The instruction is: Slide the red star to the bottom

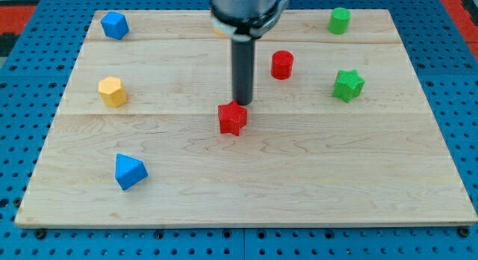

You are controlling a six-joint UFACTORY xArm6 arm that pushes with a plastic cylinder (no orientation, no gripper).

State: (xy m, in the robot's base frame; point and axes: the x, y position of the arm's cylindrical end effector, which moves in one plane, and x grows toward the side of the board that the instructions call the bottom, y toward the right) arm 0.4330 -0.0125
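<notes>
The red star (232, 118) lies near the middle of the wooden board (314, 178). My tip (243, 103) stands just above the star in the view, at its upper right edge, touching or almost touching it. The rod rises straight up to the arm's mount at the view's top.
A red cylinder (281, 64) sits to the upper right of the tip. A green star (348, 85) and a green cylinder (339, 20) are at the right. A blue block (114, 25), a yellow block (112, 91) and a blue pyramid-like block (129, 171) are at the left.
</notes>
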